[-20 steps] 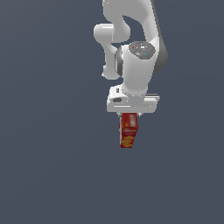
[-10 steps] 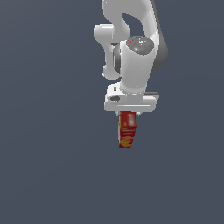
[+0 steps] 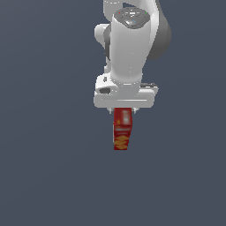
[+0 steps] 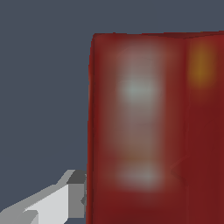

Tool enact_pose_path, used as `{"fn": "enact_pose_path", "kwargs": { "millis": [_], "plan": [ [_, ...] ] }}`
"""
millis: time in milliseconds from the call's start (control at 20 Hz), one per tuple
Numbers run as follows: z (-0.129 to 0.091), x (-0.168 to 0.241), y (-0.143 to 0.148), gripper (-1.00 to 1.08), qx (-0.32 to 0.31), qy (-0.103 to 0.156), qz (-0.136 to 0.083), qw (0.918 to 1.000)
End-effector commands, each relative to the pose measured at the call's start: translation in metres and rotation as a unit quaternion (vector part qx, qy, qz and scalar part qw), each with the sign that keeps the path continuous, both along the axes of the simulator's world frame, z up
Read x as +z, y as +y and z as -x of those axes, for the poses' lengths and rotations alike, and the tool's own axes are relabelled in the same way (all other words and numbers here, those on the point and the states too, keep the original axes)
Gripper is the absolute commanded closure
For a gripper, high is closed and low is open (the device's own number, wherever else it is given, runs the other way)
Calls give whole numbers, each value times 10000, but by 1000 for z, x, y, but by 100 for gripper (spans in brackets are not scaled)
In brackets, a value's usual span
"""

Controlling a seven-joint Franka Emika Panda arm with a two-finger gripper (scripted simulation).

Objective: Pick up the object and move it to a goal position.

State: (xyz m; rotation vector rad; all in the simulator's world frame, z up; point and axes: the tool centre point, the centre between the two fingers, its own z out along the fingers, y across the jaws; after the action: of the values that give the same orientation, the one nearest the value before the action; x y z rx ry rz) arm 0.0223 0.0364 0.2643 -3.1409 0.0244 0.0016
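Observation:
The object (image 3: 122, 131) is a small red box with yellow-orange markings and a whitish label patch. It hangs upright below the white gripper (image 3: 123, 110), which is shut on its upper end. In the wrist view the object (image 4: 153, 131) fills most of the picture, blurred and close, with one finger (image 4: 65, 199) pressed against its side. The other finger is out of that view. In the exterior view the white arm (image 3: 132, 44) rises straight above the hand, and the fingertips are mostly hidden behind the hand's body and the box.
Only a plain dark grey-blue background (image 3: 44, 167) shows around the arm and the box. No other object, container or edge is in view.
The arm's upper part has shifted clearly up and to the left between frames. The red box stays in the same grip below the hand, at nearly the same place in the exterior view.

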Motion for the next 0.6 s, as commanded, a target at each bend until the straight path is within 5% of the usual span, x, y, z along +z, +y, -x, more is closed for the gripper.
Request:
{"fn": "enact_pose_path", "kwargs": {
  "millis": [0, 550],
  "plan": [
    [-8, 19, -11, 108, 0, -6, 0, 10000],
    [-40, 91, -52, 108, 0, -6, 0, 10000]
  ]
}}
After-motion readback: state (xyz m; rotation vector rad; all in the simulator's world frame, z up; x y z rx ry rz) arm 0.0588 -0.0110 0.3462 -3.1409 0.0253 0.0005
